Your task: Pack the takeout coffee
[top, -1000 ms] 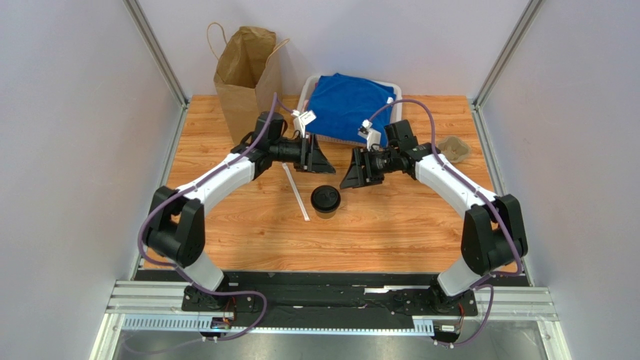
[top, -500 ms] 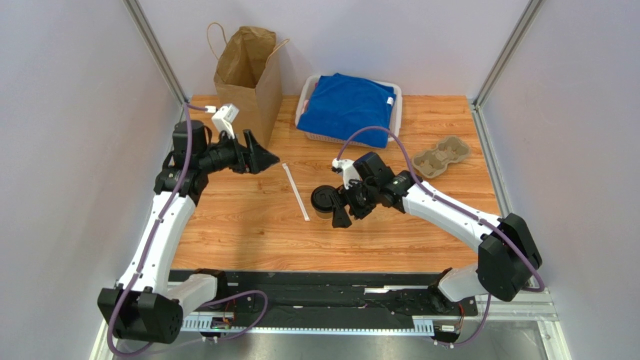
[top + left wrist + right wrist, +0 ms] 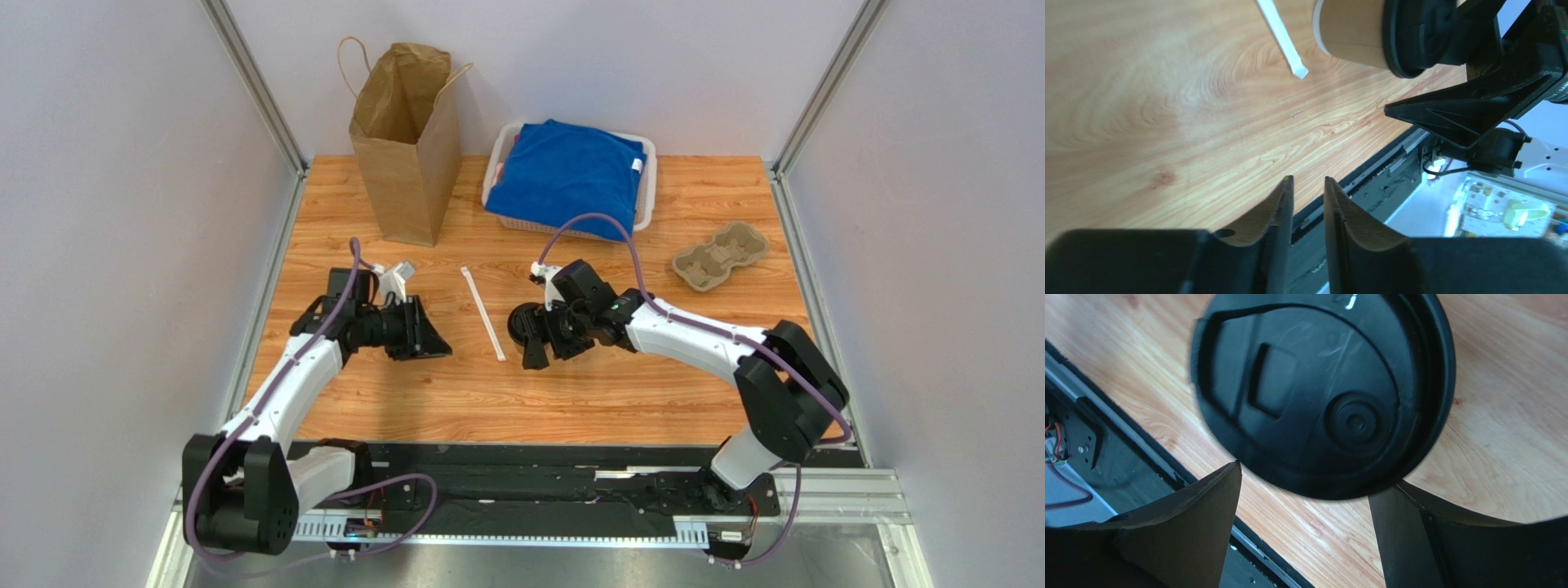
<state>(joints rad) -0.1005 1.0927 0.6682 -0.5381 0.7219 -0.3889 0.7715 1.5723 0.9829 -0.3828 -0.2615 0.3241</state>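
The takeout coffee, a kraft-brown paper cup (image 3: 1350, 30) with a black lid (image 3: 1321, 392), stands upright mid-table and shows in the top view (image 3: 528, 322), partly covered by my right gripper. My right gripper (image 3: 536, 339) is open, with its fingertips at the edge of the cup's lid; in the right wrist view (image 3: 1308, 484) the lid fills the space just ahead of the fingertips. My left gripper (image 3: 426, 342) is low over the table, left of the cup. Its fingers are nearly together with nothing between them in the left wrist view (image 3: 1309, 179).
A white wrapped straw (image 3: 482, 314) lies between the two grippers and shows in the left wrist view (image 3: 1281, 40). A tall brown paper bag (image 3: 405, 135) stands open at the back left. A white basket (image 3: 645, 184) holds a blue cloth. A grey pulp carrier (image 3: 718, 257) lies at the right.
My left arm has swung from beside the bag down and back to the near left of the straw. My right gripper has come down to the cup and is now at its lid.
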